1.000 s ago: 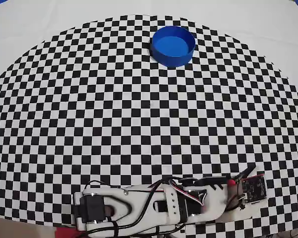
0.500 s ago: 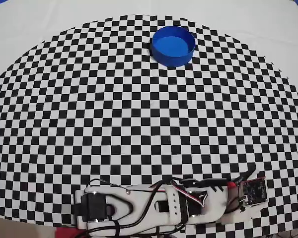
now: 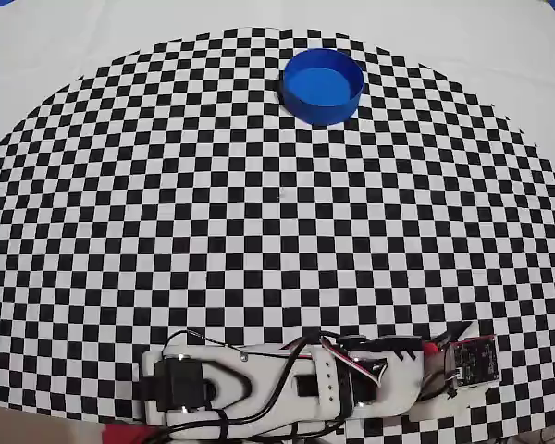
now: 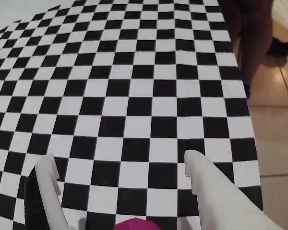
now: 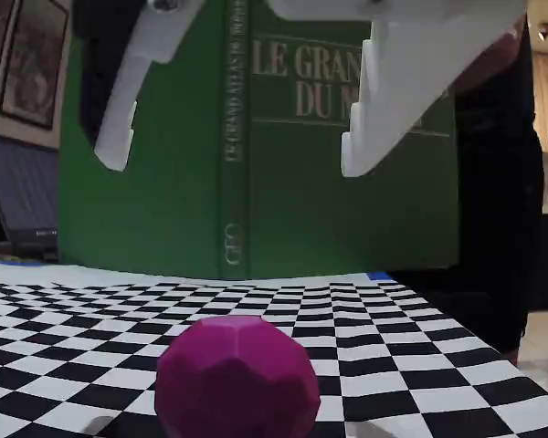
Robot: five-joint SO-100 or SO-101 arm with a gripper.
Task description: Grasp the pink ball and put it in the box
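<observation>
Lowering is your job now: the hand (image 5: 233, 137) hangs open above the pink ball (image 5: 237, 379), which sits on the checkered table (image 3: 259, 203) at its near right edge. Centre the ball between both fingers (image 4: 206, 182) before closing. The box (image 3: 322, 86) waits far across.

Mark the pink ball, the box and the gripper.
pink ball (image 5: 237, 379): fixed view, middle of its faceted front.
box (image 3: 323, 112): overhead view, outer blue wall.
gripper (image 5: 230, 146): fixed view, open gap midway between the two white fingertips above the ball.
</observation>
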